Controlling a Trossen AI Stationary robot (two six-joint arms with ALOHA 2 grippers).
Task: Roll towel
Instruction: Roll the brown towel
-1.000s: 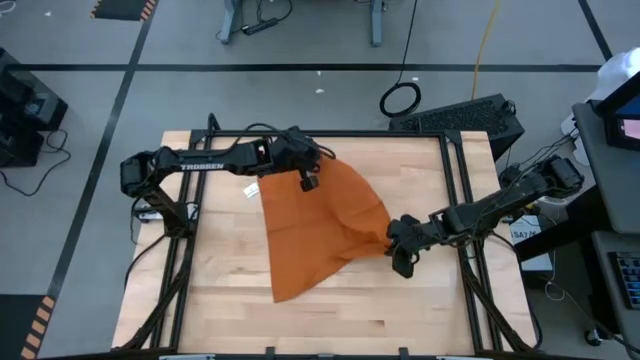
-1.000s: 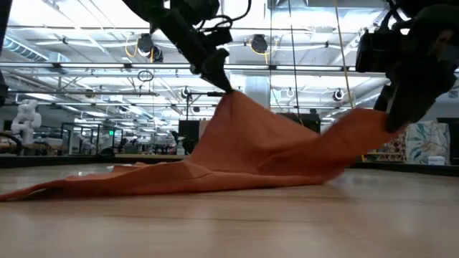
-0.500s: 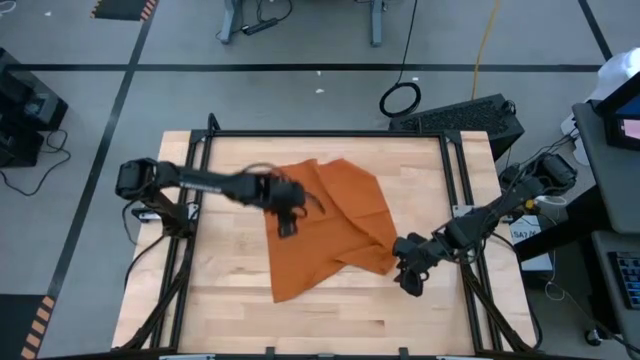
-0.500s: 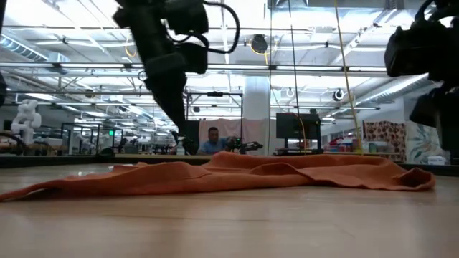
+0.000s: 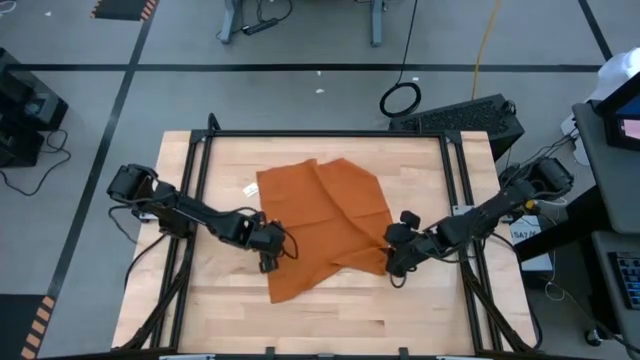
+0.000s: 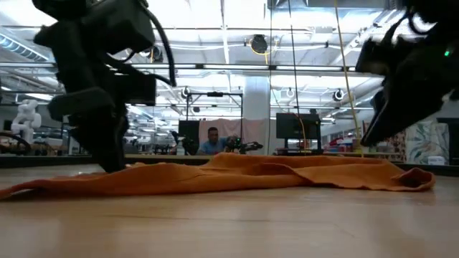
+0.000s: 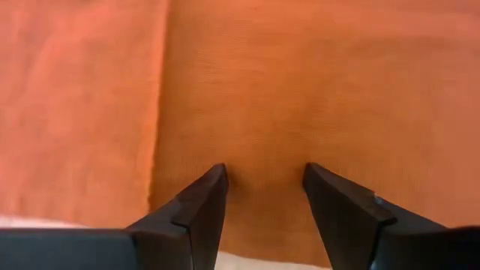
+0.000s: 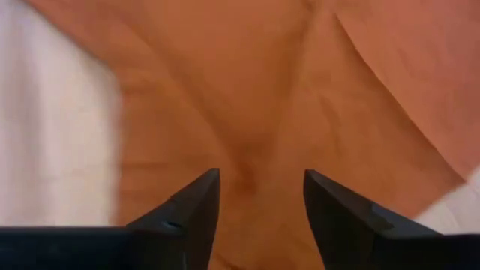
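1. The towel lies rumpled mid-table, folded over itself, so any roll could come out lopsided.
2. Left hand and right hand hover part-open and empty at opposite edges; uneven pinches might just drag it.

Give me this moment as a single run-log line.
towel: flat, rumpled, unrolled on table | left claw: open, at towel's left edge | right claw: open, at towel's right corner | nothing held
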